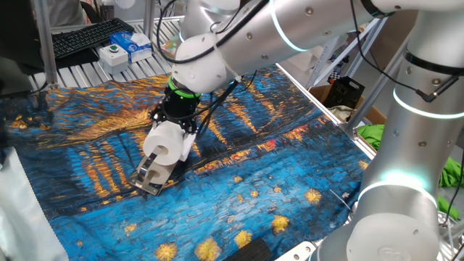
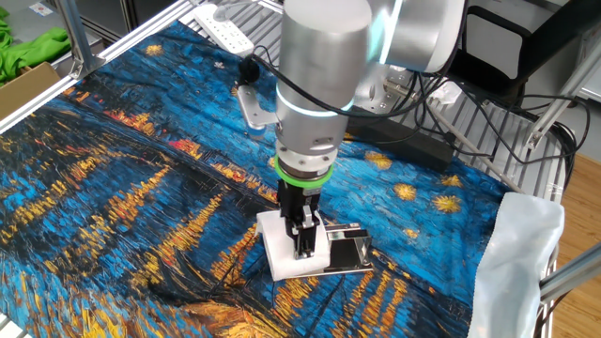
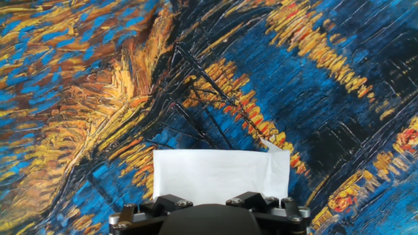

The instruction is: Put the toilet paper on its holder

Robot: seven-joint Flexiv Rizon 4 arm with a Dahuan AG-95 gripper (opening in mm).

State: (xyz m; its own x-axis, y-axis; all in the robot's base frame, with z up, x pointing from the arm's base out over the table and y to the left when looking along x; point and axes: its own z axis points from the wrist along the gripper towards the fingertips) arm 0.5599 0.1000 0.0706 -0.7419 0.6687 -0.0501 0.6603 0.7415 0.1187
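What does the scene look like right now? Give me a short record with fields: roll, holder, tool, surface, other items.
roll: the toilet paper, white, lying on its side, hollow core visible
holder: the holder, shiny metal, flat on the cloth, partly under the roll
tool: the tool points down, fingers astride the roll; whether it is gripped cannot be told
surface: blue and orange painted cloth
other items: keyboard and white-and-blue box at the far edge
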